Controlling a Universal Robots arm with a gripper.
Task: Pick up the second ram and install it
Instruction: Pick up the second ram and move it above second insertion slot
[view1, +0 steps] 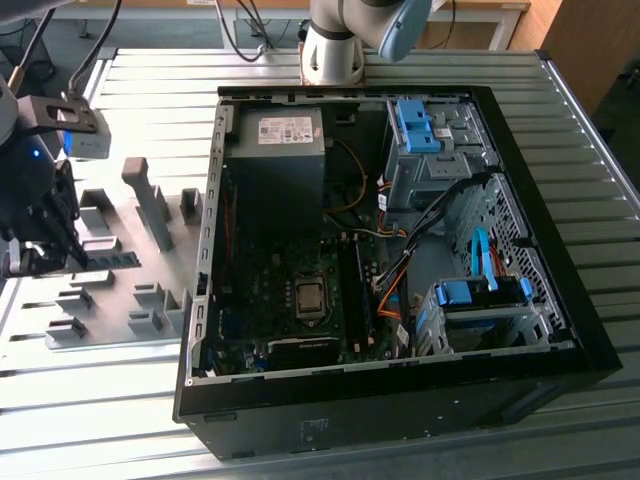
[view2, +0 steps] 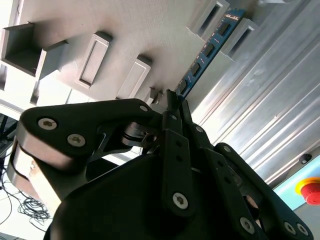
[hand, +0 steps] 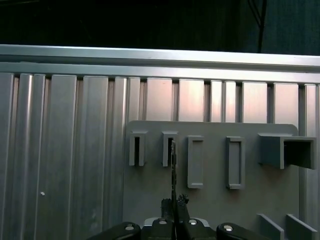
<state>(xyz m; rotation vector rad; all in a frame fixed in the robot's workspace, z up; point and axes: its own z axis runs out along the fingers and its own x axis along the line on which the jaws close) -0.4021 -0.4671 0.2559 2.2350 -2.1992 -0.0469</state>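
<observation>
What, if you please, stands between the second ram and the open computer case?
In the exterior view, upright grey fixture blocks stand on the pale plate between the second ram and the computer case.

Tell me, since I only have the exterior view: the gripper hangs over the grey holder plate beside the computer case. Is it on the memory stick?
Observer: Yes. In the second wrist view the gripper has its fingertips closed on the near end of the memory stick.
Operator: Is the stick out of its holder?
Observer: Yes. Its far end hangs free above the plate.
Operator: Is the grip square?
Observer: In the first wrist view the stick shows edge-on, running straight out from between the fingertips.
</observation>
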